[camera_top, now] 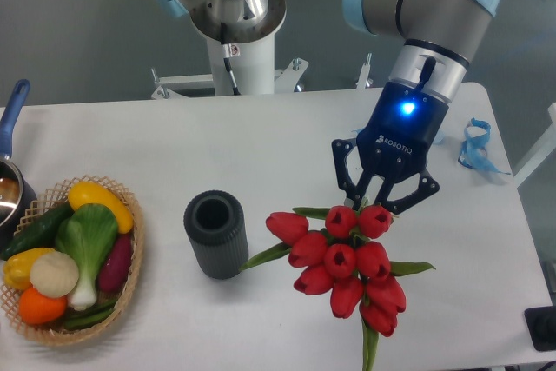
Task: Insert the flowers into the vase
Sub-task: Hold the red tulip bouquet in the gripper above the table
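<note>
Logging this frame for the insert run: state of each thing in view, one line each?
flowers: held above the table right of the vase, not inserted.
vase: upright, mouth empty.
gripper: nearly closed, holding the flowers.
basket: full of toy vegetables, at the left edge.
pot: at far left, mostly cut off.
ribbon: loose on the table, far right.
</note>
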